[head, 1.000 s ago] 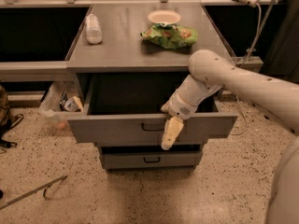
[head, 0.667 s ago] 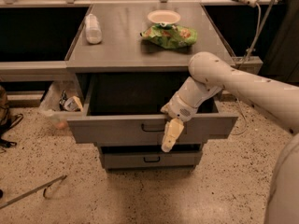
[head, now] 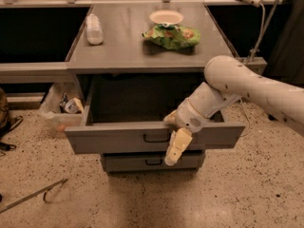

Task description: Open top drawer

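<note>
Speckled floor nearest, a thin rod [head: 33,196] lying on it at left, well clear of my work.

Lower drawer [head: 151,162]: shut, flush under the one I am after.

Top drawer [head: 118,139]: drawn well out from under the table, its front standing forward of the lower drawer and the long grey tray open to view behind it. Nothing visible inside from here, though the interior is dark. Black loop handle [head: 156,137] at the centre of the front.

My claw [head: 175,146] hangs over the front's upper edge just right of the handle, pointing down, its pale tip reaching below the front's lower edge. It is spread, not pressed together; whether it is pinching the front, I cannot tell.

Step, as I judge it: the pull is at or near its end, and the task looks about done. The next move calls for lifting cleanly up and away, without nudging the front inward.

Arm [head: 237,80]: wrist bent sharply down over the front's right half, elbow raised above the drawer's right side, forearm running off to the right edge.

Table [head: 128,51] beyond: white bottle [head: 94,29] at left, green bag [head: 172,35] at centre right, white bowl [head: 166,17] just behind the bag.
</note>
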Motion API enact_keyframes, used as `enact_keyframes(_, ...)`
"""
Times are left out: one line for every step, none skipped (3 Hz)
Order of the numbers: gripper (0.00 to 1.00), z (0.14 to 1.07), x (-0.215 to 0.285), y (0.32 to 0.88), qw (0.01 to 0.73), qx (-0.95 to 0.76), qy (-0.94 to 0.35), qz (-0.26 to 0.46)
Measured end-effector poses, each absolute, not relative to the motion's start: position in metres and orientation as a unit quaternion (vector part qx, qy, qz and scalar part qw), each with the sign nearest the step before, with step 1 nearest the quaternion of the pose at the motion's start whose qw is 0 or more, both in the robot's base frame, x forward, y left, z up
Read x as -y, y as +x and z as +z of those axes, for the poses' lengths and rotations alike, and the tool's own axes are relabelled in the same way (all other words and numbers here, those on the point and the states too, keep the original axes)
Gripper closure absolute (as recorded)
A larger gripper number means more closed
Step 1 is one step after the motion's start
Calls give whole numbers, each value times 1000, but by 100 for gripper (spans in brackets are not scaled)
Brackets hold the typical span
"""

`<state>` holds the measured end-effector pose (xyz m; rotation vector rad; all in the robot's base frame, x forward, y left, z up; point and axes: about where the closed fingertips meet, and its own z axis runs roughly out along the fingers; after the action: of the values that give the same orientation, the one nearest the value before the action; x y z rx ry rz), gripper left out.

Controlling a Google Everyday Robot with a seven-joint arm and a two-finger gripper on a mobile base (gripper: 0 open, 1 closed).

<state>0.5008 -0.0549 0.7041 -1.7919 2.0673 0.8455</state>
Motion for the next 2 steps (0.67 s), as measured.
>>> enact_keyframes(0,704,55,501,138,-715,-620,292)
enact_keyframes(0,695,49,504,126,-713,-622,298)
